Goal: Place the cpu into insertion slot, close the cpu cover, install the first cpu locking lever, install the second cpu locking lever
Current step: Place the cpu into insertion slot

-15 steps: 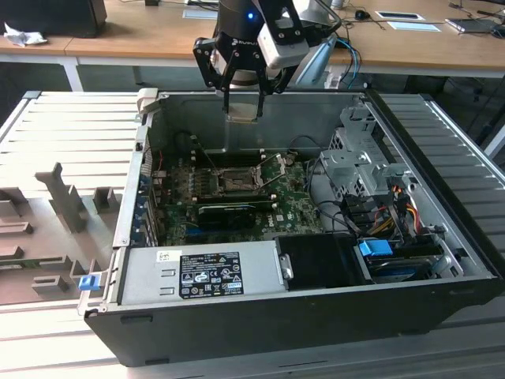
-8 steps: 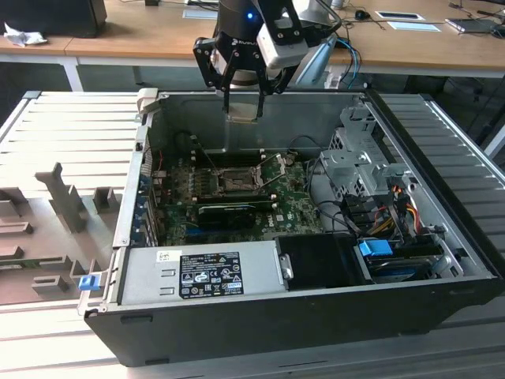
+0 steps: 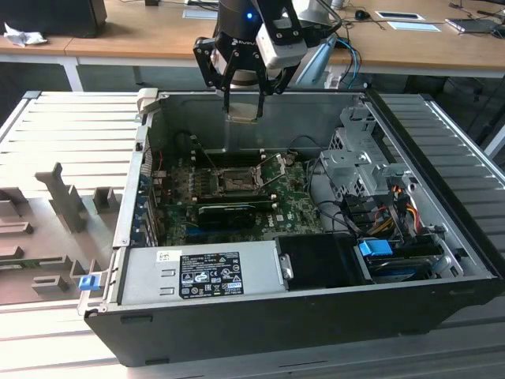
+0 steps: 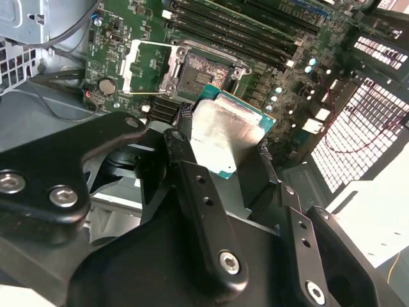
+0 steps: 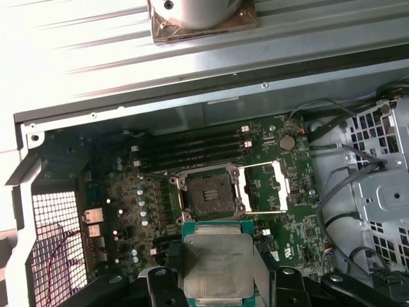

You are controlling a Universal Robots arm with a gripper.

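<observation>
Closest to the wrist, the gripper (image 3: 242,110) has its 2 fingers (image 4: 185,160) clamped on opposite edges of the cpu (image 4: 227,131), whose silver-grey metal face looks back at the cameras in both wrist views. We judge the chip to be light, thin and stiff. It is also delicate: the metal face looks smooth enough to slip, and the underside should not be touched. So the edges, where the fingers sit now, seem to us the right place to hold it, with modest squeeze and the chip kept level.

Beyond the chip lies the green motherboard (image 5: 300,211). The insertion slot (image 5: 209,188) shows its dark pin field bare, and the cpu cover (image 5: 263,185) lies swung open just beside it. The cpu is well apart from the slot and not yet seated.

In the exterior view, the chip hangs in front of the far wall of the open computer case (image 3: 410,316).
</observation>
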